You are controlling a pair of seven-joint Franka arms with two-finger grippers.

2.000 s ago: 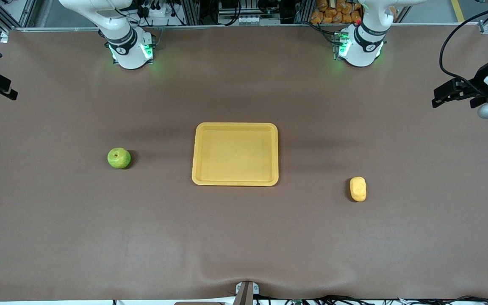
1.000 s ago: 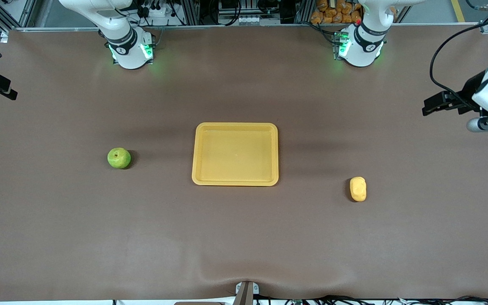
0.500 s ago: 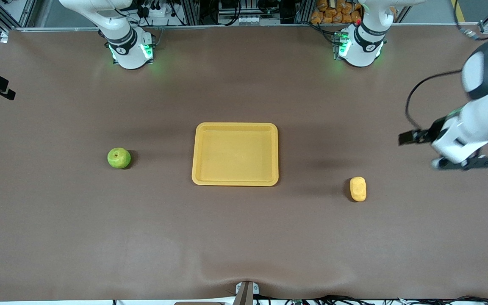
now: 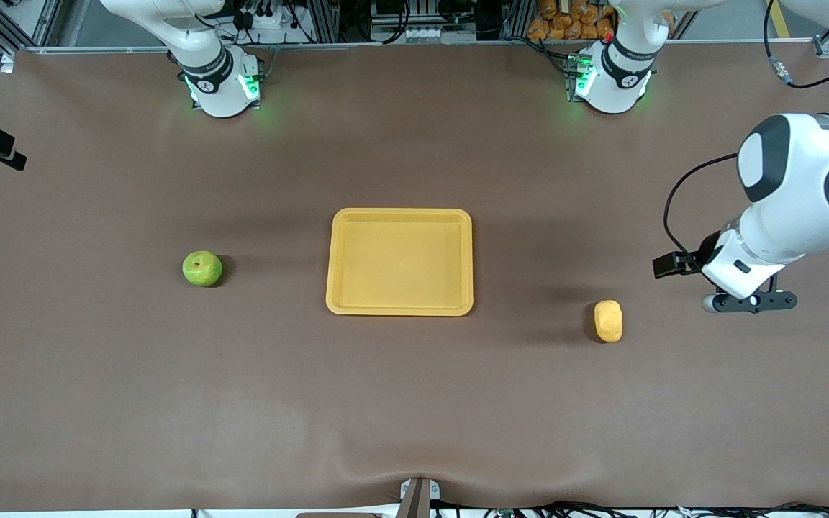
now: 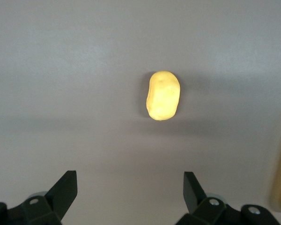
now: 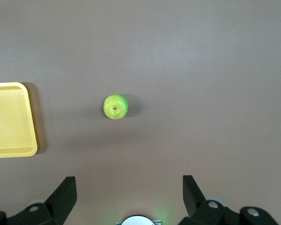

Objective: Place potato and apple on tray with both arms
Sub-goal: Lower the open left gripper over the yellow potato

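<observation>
The pale yellow potato (image 4: 608,321) lies on the brown table toward the left arm's end; it also shows in the left wrist view (image 5: 163,95). The green apple (image 4: 202,268) lies toward the right arm's end and shows in the right wrist view (image 6: 115,107). The yellow-orange tray (image 4: 399,311) lies between them with nothing in it. My left gripper (image 4: 688,265) hangs over the table beside the potato, open and empty (image 5: 129,180). My right gripper (image 6: 129,183) is open and empty, high over the table, well apart from the apple.
The two arm bases (image 4: 224,83) (image 4: 612,79) glow green along the table's edge farthest from the front camera. A corner of the tray shows in the right wrist view (image 6: 11,119). A small bracket (image 4: 418,493) sits at the nearest table edge.
The left arm has swung in from the table's end and come down toward the potato. The right arm has hardly moved. Potato, apple and tray lie where they were.
</observation>
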